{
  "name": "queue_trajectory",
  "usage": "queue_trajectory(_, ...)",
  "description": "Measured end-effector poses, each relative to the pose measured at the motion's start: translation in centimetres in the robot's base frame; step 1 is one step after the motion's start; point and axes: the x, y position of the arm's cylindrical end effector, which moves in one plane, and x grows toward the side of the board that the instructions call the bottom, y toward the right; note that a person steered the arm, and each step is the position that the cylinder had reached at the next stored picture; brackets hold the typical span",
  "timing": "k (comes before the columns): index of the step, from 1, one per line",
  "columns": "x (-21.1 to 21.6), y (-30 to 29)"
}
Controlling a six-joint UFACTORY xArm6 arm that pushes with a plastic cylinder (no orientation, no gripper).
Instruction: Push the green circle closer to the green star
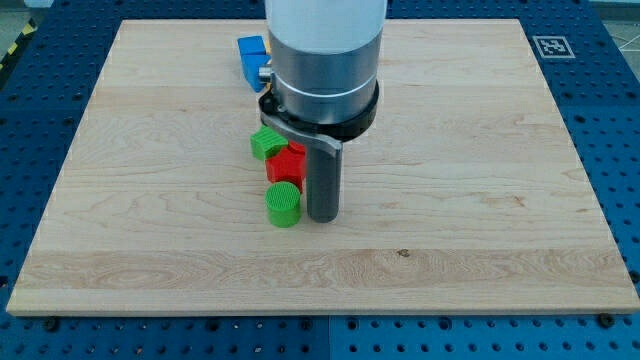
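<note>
My tip [322, 218] is down on the wooden board [480, 180], and remember, there is no pincer on this arm at all, just a plain dark rod, so nothing spread, nothing pinching. The tip sits just to the view's right of the green circle [283, 203], touching it or within a whisker; I cannot tell which.

Moving outward: straight above the circle, toward the view's top, a red block [288, 162] sits close against it, shape hard to read with the rod housing partly over it. Beyond that, slightly to the view's left, is the green star [266, 142], touching or nearly touching the red one. Farther up, a blue block [251, 56] peeks out beside the arm, well apart from the cluster.

Here is the danger, as I judge it: the red block stands right between circle and star. Drive the circle straight up and it likely shoves the red one into the star, carrying the star away. And from this side, a push sends the circle toward the view's left, sliding past rather than closer.
</note>
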Motion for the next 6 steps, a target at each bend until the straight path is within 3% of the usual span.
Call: queue_trajectory(6,2.5,-8.8)
